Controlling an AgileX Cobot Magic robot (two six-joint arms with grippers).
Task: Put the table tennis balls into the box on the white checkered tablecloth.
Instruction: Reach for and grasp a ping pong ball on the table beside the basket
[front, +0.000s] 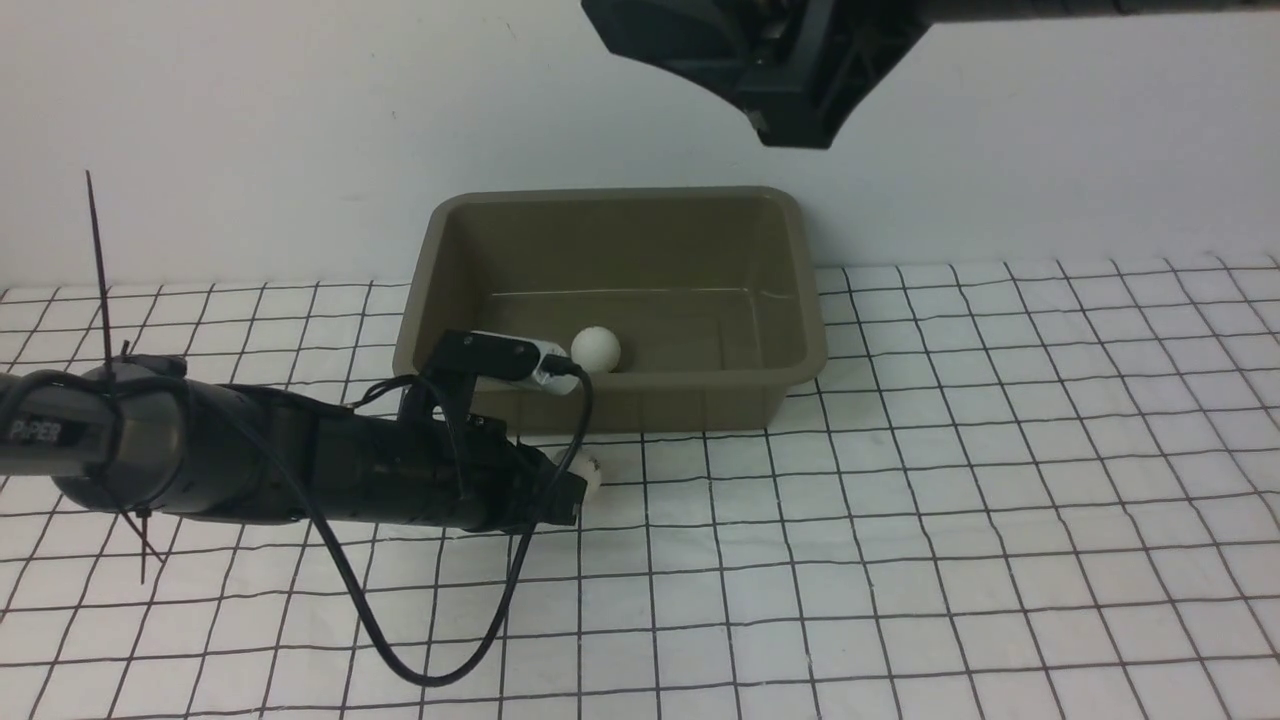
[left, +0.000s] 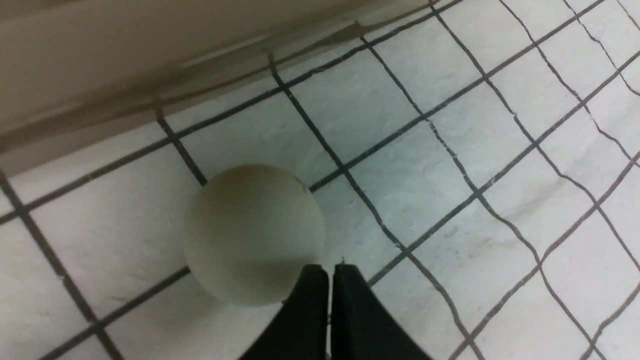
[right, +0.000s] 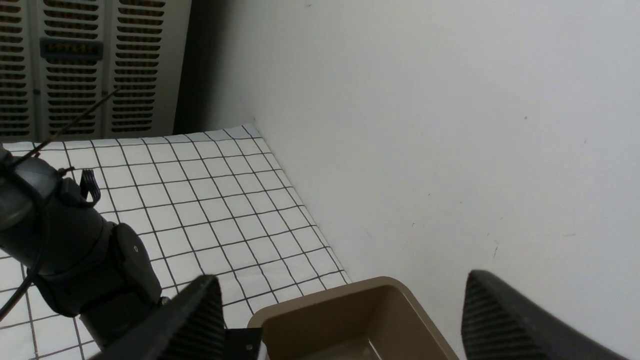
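Fingers (left: 310, 320) of the left gripper (left: 328, 272) are pressed together with no gap between the black tips, and they hold nothing. One table tennis ball (left: 252, 235) lies on the white checkered tablecloth (left: 450, 150) just beside those tips, at most brushing them, not between them. In the front view the left arm (front: 200, 450) reaches in low from the left, nearly level with the counter, and the left gripper (front: 572, 492) ends close in front of the box (front: 650, 405), with the ball (front: 591, 472) peeking out white at its tip. A black cable (front: 430, 678) loops down from the arm onto the cloth (front: 900, 520). The olive-brown box stands at the far edge of the cloth against the white wall (front: 250, 120), and a second table tennis ball (front: 596, 349) rests inside it, on the floor near the front wall and towards its left end. To the right and high above the box hangs the right gripper (front: 790, 70), only partly in view there. Its wrist view shows its ribbed fingers (right: 195, 320) spread wide apart around empty air, with a corner of the box (right: 350, 310) below.
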